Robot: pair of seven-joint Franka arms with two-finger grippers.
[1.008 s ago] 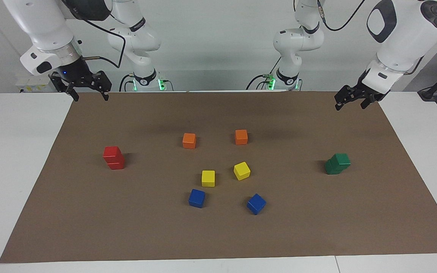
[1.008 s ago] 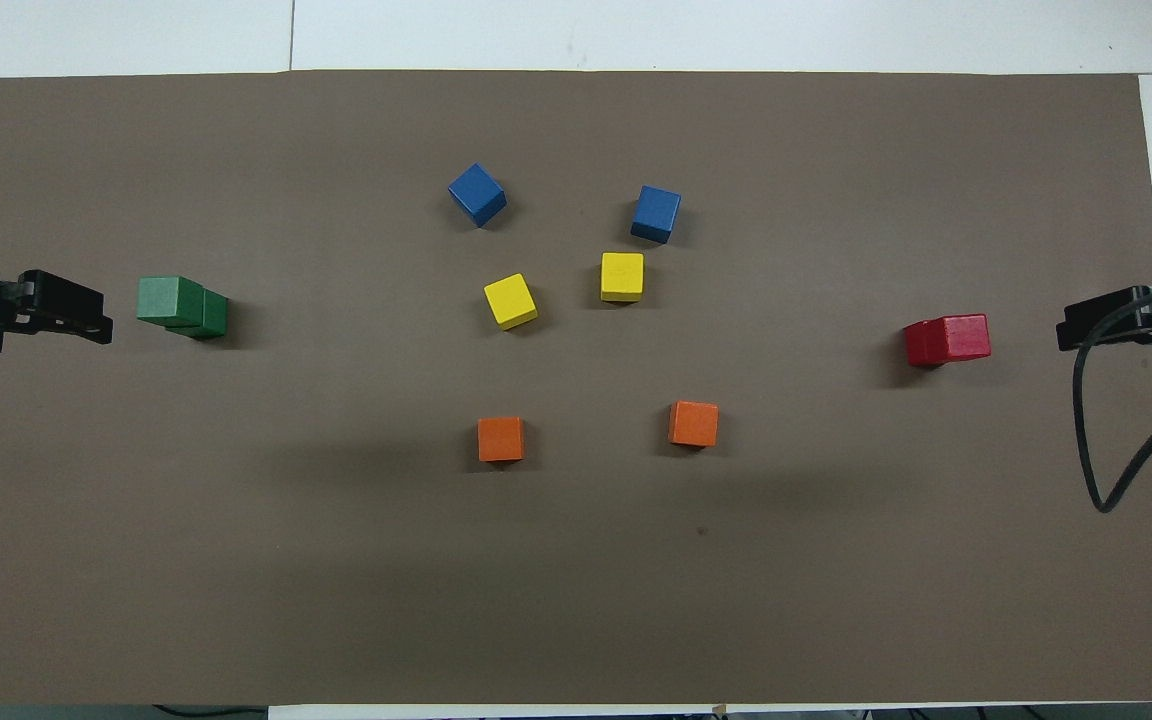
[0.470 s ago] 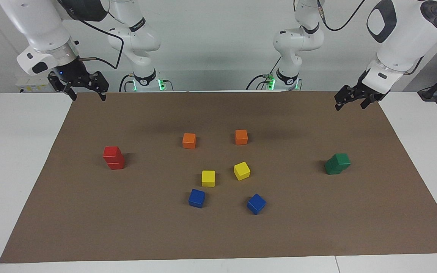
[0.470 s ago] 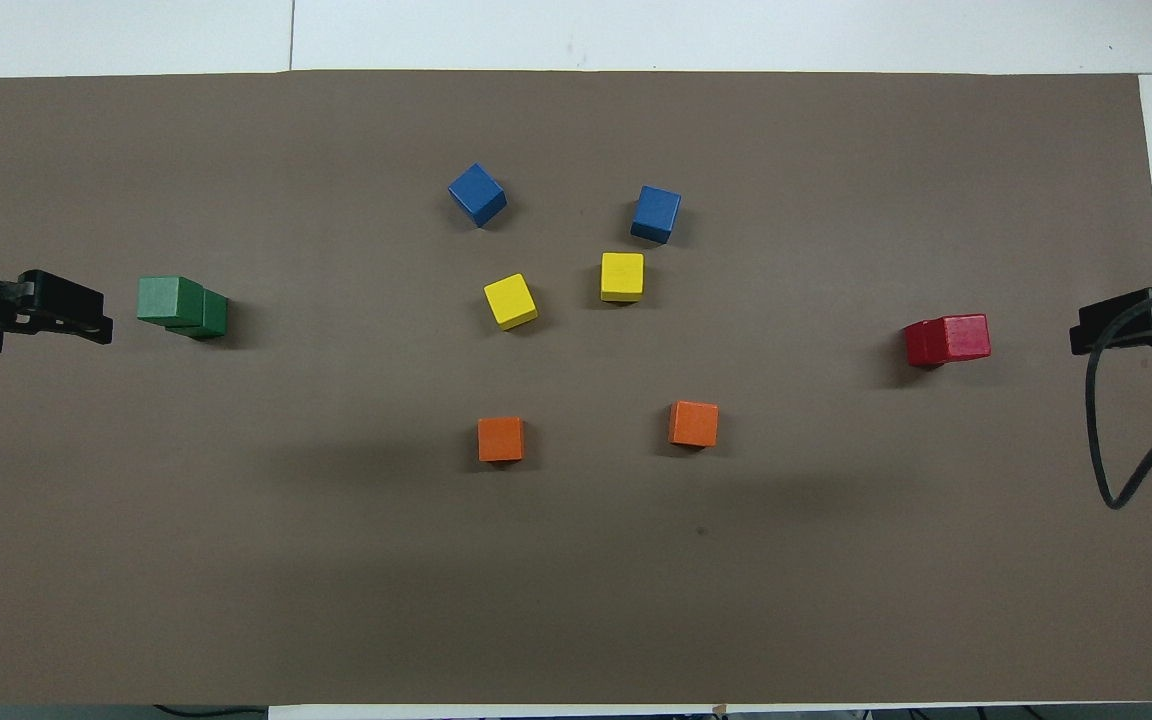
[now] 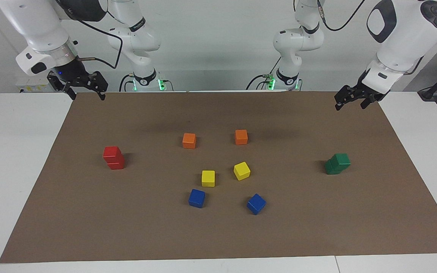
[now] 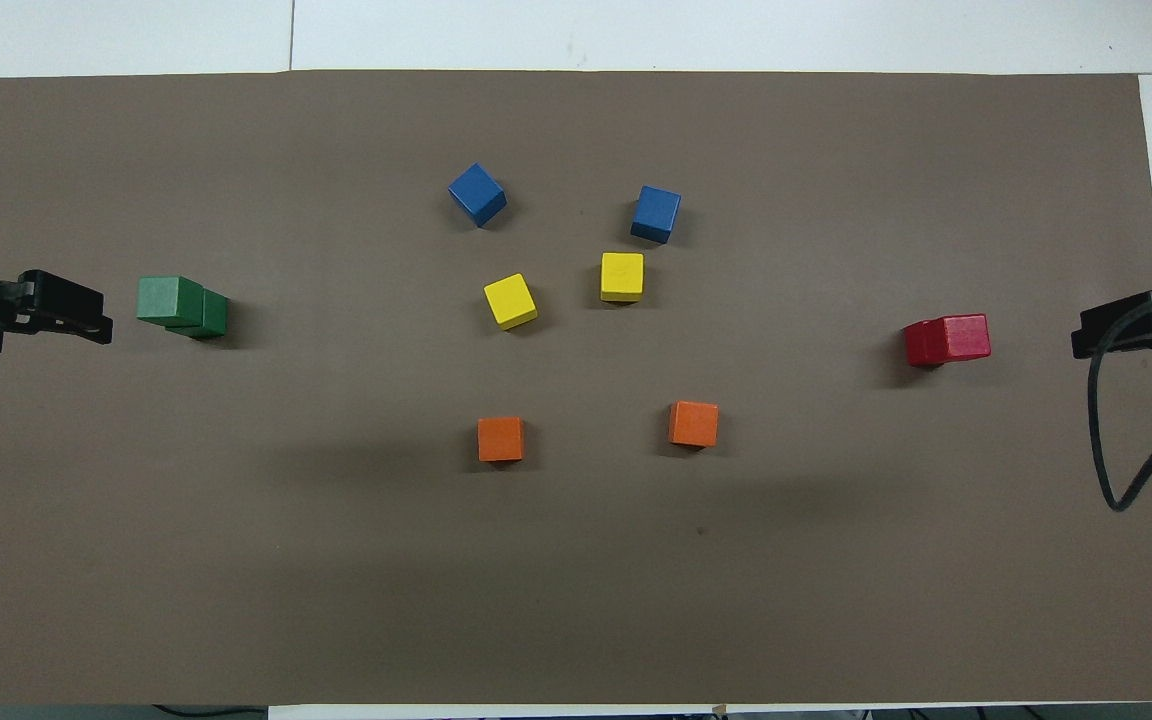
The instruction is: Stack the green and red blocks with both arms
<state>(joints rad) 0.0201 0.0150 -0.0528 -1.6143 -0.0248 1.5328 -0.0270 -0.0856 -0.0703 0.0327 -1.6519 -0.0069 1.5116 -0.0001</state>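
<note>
Facing view: red blocks (image 5: 113, 157) stacked, one on other, at right arm's end of desk (image 5: 21, 125). Green blocks (image 5: 337, 163) stacked too, top one shifted off centre, at left arm's end. Right claw (image 5: 88, 93) raised over mat corner near robots, fingers apart, empty. Left claw (image 5: 350, 102) raised over other near corner, fingers apart, empty.

Overhead view: green stack (image 6: 181, 305) just beside left claw (image 6: 86, 318). Red stack (image 6: 947, 339) near right claw (image 6: 1101, 331). Orange cubes (image 6: 501, 439) nearer to robots than yellow cubes (image 6: 510, 300); blue cubes (image 6: 477, 194) farthest.
</note>
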